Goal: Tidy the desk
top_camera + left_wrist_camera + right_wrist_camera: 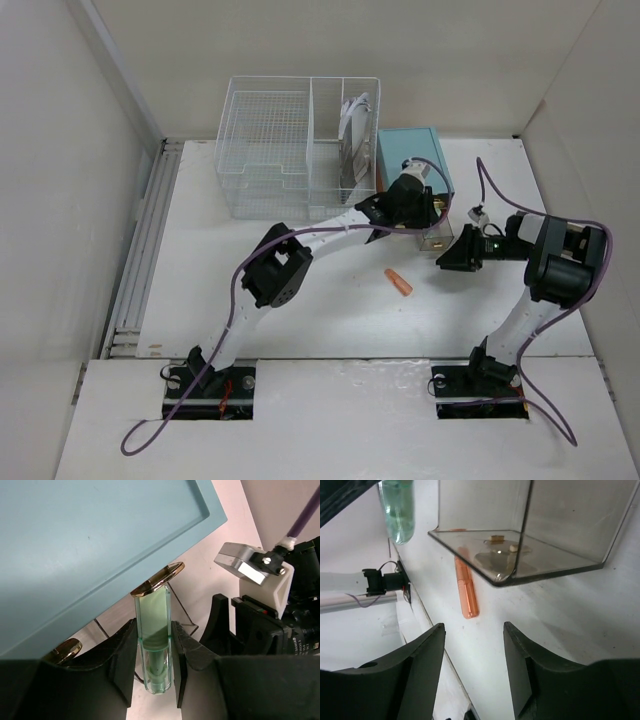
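The white desk [300,320] fills the top view. My left gripper [418,203] reaches to the front of the teal drawer box [410,150]. In the left wrist view it [153,661] is shut on a clear green pen, held upright above a clear glass holder [182,615]. My right gripper [458,252] is open and empty just right of that holder [435,238]. In the right wrist view it [474,630] is low over the desk, facing an orange pen [466,587] that lies flat beside the holder [520,555]. The green pen [397,510] hangs at the upper left.
A white wire-mesh basket [290,150] stands at the back, with papers in its right slot. The orange pen [399,283] lies mid-desk. A grey rail [140,260] runs along the desk's left edge. Walls close in on three sides. The right wrist camera [260,575] is close to my left gripper.
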